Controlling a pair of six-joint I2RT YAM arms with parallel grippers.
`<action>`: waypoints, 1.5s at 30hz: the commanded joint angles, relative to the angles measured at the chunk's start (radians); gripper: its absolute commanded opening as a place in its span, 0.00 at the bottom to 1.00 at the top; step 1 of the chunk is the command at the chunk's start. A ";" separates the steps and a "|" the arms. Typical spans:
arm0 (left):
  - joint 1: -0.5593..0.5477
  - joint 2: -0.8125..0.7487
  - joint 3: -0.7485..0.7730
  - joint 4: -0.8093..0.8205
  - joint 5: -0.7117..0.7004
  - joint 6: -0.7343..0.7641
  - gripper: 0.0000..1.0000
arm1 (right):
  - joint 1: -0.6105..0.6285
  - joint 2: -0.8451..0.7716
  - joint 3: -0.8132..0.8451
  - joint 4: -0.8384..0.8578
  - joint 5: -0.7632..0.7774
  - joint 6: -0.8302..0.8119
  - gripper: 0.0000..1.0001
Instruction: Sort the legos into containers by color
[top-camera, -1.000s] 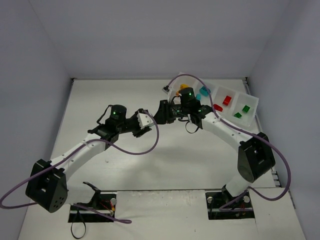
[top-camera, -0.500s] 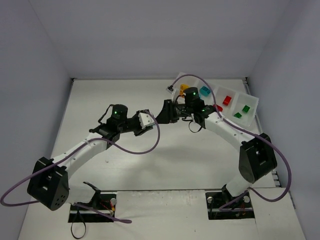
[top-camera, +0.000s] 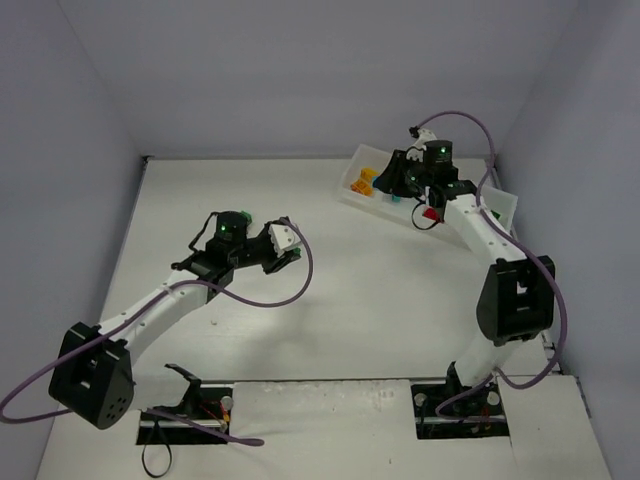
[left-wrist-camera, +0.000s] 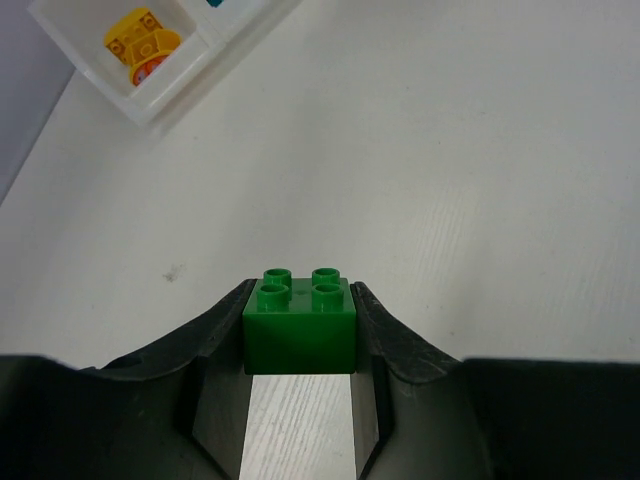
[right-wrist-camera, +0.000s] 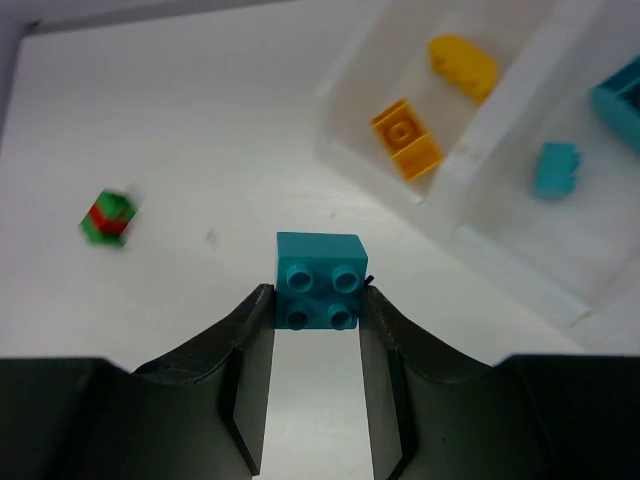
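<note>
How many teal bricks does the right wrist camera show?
3. A teal brick in the right pincer; a small teal brick and an edge-cut one in the tray. More may be hidden.

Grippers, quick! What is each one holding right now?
Left gripper: closed, holding a green brick.
Right gripper: closed, holding a teal brick.

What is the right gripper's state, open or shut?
Shut. In the right wrist view the right gripper has both fingers pressed against the sides of a teal brick, not yet in the tray.
</note>
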 joint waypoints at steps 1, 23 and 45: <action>-0.003 -0.058 0.011 0.084 0.031 -0.049 0.00 | -0.035 0.133 0.112 -0.003 0.318 -0.010 0.09; -0.028 -0.019 0.056 0.145 0.040 -0.062 0.00 | 0.032 -0.090 0.030 -0.089 -0.296 -0.066 0.80; -0.085 0.028 0.120 0.196 0.062 -0.069 0.00 | 0.345 -0.138 -0.107 0.083 -0.389 0.084 0.84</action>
